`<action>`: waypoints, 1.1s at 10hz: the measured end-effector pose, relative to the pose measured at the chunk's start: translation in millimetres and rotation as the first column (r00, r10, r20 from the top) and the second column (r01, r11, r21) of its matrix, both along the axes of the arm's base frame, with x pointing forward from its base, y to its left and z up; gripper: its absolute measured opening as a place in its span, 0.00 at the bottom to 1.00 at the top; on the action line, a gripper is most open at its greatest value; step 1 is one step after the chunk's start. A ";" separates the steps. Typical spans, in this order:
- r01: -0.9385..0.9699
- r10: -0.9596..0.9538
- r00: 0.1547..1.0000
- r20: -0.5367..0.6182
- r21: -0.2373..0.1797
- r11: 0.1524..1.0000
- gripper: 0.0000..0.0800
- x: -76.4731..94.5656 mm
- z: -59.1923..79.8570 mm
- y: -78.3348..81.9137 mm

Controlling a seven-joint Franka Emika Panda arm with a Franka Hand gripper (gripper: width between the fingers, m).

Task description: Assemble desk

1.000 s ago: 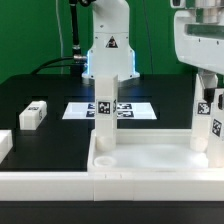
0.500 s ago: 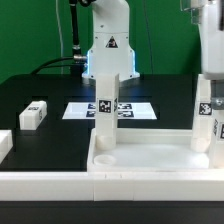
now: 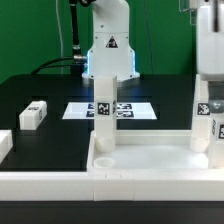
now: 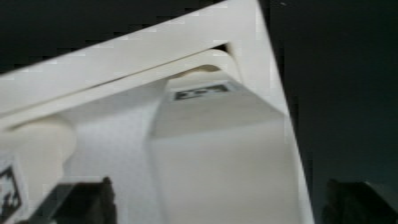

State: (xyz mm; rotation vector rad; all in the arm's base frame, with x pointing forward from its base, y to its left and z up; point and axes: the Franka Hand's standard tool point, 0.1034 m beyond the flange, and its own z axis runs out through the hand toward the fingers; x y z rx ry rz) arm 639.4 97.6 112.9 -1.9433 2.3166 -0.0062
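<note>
The white desk top [image 3: 150,155] lies as a tray near the front. One tagged white leg [image 3: 104,110] stands upright in its far corner on the exterior view's left. A second tagged leg [image 3: 205,120] stands in the far corner on the right. My gripper [image 3: 210,72] hangs just above this second leg, jaws open. In the wrist view the gripper [image 4: 214,205] shows dark fingertips [image 4: 80,200] on either side of the leg [image 4: 214,150], with gaps, above the tray's corner rim [image 4: 249,35]. A loose leg [image 3: 33,115] lies on the black table at the left.
The marker board [image 3: 75,110] lies behind the tray, before the robot base [image 3: 108,55]. Another white part [image 3: 4,145] sits at the far left edge. A long white rail [image 3: 45,185] runs along the front. The other standing leg shows in the wrist view [image 4: 36,160].
My gripper has opened wider at the right-hand leg. The leg stays standing in its corner. Nothing else has moved.
</note>
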 end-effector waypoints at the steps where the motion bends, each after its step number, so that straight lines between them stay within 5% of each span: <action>1: -0.192 0.192 0.981 0.012 -0.026 0.981 0.79 1.6 2.2 9.1; 6: -0.558 0.560 0.828 0.024 -0.067 0.827 0.81 0.8 1.5 12.9; 7: -0.711 0.716 0.697 0.033 -0.098 0.697 0.81 4.4 8.4 -3.9; 9: -0.801 0.809 0.586 0.047 -0.118 0.587 0.81 9.5 33.2 -33.8; 10: -0.820 0.826 0.561 0.053 -0.104 0.563 0.81 15.5 50.9 -44.4; 11: -0.803 0.812 0.580 0.061 -0.121 0.583 0.81 19.2 50.1 -45.5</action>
